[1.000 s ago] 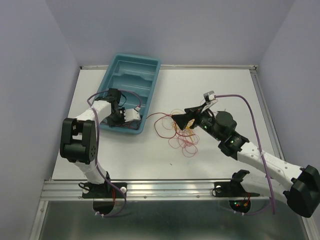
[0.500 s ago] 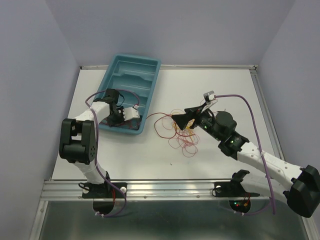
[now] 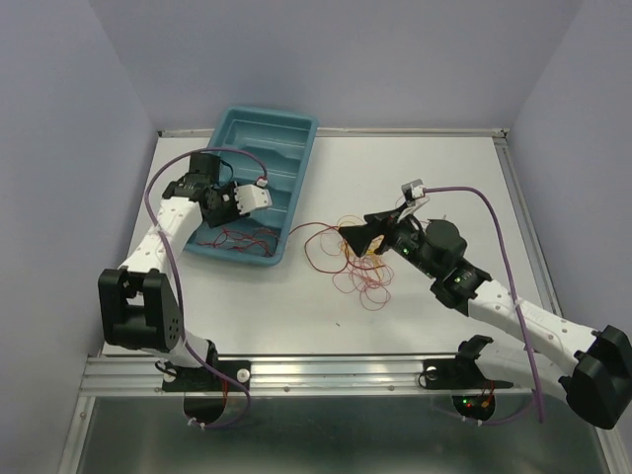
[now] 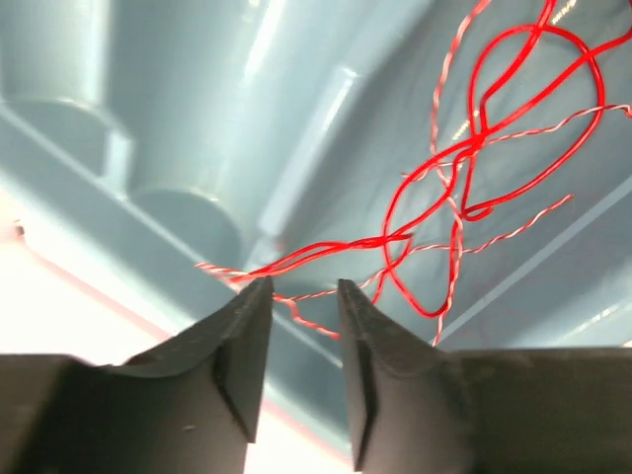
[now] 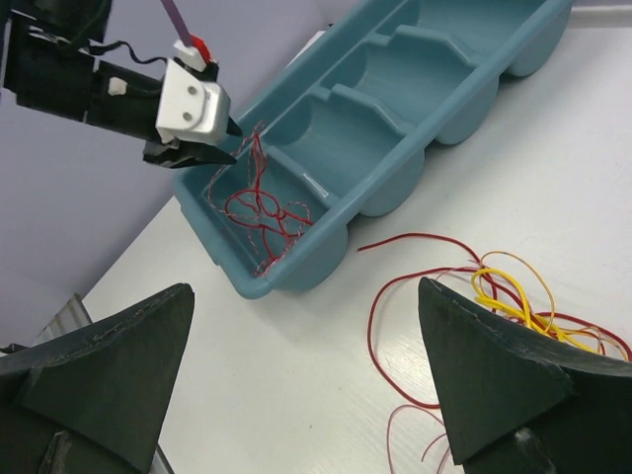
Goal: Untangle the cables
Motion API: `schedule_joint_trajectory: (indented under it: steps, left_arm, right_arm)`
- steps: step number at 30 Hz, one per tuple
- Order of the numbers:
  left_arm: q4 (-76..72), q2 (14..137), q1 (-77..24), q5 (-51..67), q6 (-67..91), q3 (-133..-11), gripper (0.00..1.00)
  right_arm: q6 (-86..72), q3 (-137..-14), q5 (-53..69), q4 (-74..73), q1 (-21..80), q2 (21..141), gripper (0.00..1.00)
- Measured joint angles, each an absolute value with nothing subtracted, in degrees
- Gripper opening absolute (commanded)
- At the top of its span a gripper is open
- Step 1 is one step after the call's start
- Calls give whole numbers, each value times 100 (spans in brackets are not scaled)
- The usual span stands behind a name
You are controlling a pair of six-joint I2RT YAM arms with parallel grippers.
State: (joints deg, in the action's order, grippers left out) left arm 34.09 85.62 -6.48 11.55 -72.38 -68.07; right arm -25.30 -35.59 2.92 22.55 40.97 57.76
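A tangle of thin red and yellow cables [image 3: 361,267] lies on the table's middle; it also shows in the right wrist view [image 5: 513,296]. A separate bunch of red cables [image 3: 242,237] lies in the near end compartment of the teal tray [image 3: 267,133]; it shows in the left wrist view [image 4: 474,158] and the right wrist view [image 5: 262,212]. My left gripper [image 3: 221,205] hovers over that compartment, its jaws a little apart and empty [image 4: 301,288]. My right gripper [image 3: 363,242] is wide open and empty [image 5: 306,375], high above the left side of the table tangle.
The teal tray [image 5: 326,252] has several compartments and stands at the back left, angled. Grey walls close in the left, right and back sides. A metal rail runs along the near edge [image 3: 316,370].
My left gripper has lifted above the tray's near end. The red cables there now lie uncovered. The right arm has not moved.
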Motion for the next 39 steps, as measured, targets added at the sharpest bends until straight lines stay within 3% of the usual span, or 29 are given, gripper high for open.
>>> schedule_joint_trajectory:
  steps: [10, 15, 20, 24, 33, 34, 37, 38, 39]
  left_arm:
    - [3634, 7773, -670, 1505, -6858, -6923, 65]
    - [3341, 7185, -1269, 1848, -5972, -6925, 68]
    - [2303, 6803, -2663, 1896, -4646, -6886, 68]
    - [1361, 7000, -3319, 1883, -3625, -6921, 65]
    - [-1258, 7205, -3328, 1170, -1763, -5990, 66]
    - [-1321, 7183, -3328, 1149, -1712, -5905, 66]
    - [-1839, 7098, -3330, 836, -1505, -5489, 66]
    - [-2003, 7057, -3330, 751, -1468, -5343, 66]
    - [-2128, 6969, -3330, 670, -1435, -5133, 66]
  right_arm:
    - [-2543, -3699, -320, 1612, 4097, 6355, 100]
    - [-2528, -4344, -1144, 819, 4095, 6989, 85]
    - [-2405, -4770, -1667, 233, 4097, 7476, 62]
    - [-2279, -4829, -1883, -82, 4064, 7631, 60]
    - [-2143, -5172, -1979, -274, 3933, 8567, 56]
    - [-2128, -5218, -1986, -279, 3927, 8680, 53]
    - [-2108, -5349, -2062, -252, 3927, 8912, 33]
    - [-2095, -5374, -2082, -222, 3924, 8967, 14]
    - [-2071, -5387, -2080, -198, 3922, 9004, 3]
